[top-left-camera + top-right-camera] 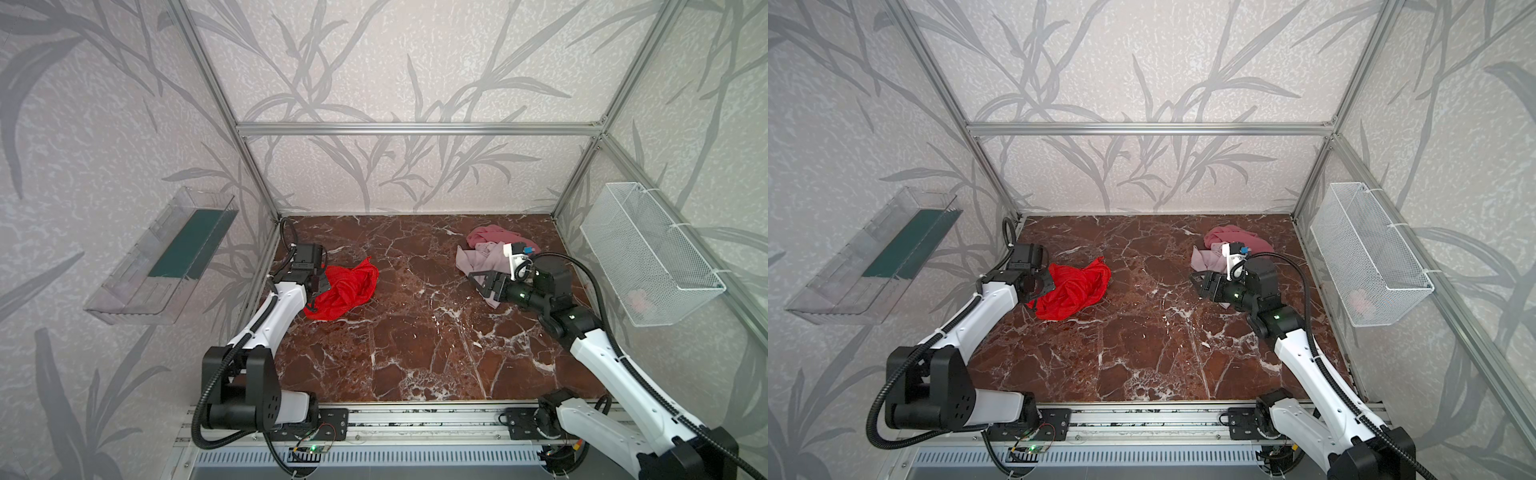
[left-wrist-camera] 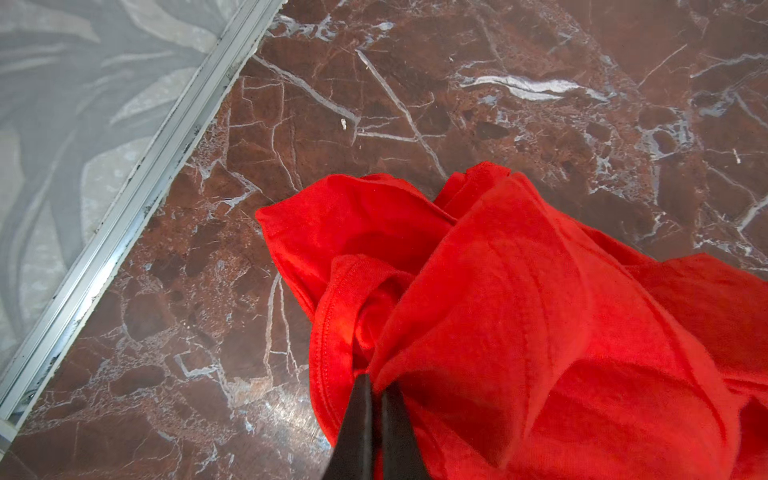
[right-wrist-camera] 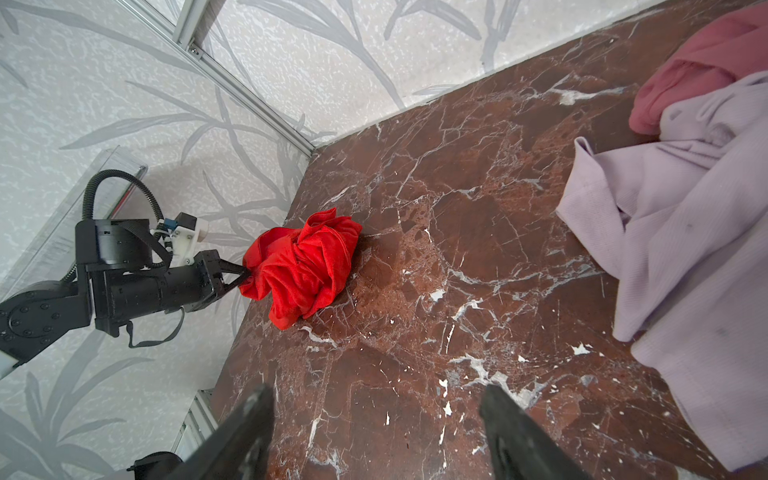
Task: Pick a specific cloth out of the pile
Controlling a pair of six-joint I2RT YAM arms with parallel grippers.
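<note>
Two pink cloths (image 1: 492, 235) lay in the pile (image 1: 478, 259) on the table (image 1: 415, 332); well apart, the left jaws pinched the red cloth (image 1: 353, 286) while the right jaws stood wide, empty.

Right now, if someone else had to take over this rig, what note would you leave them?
Grippers: the left gripper is shut on an edge fold of the red cloth. The right gripper is open and empty, over bare table beside the pale lilac cloth.
Where: the red cloth lies crumpled at the table's left side, well apart from the pile at the back right, which holds only the dusty rose-pink cloth and the lilac one.
Done: the red cloth is out of the pile.
Left: probably just to release it; no drop-off place is evident.
</note>
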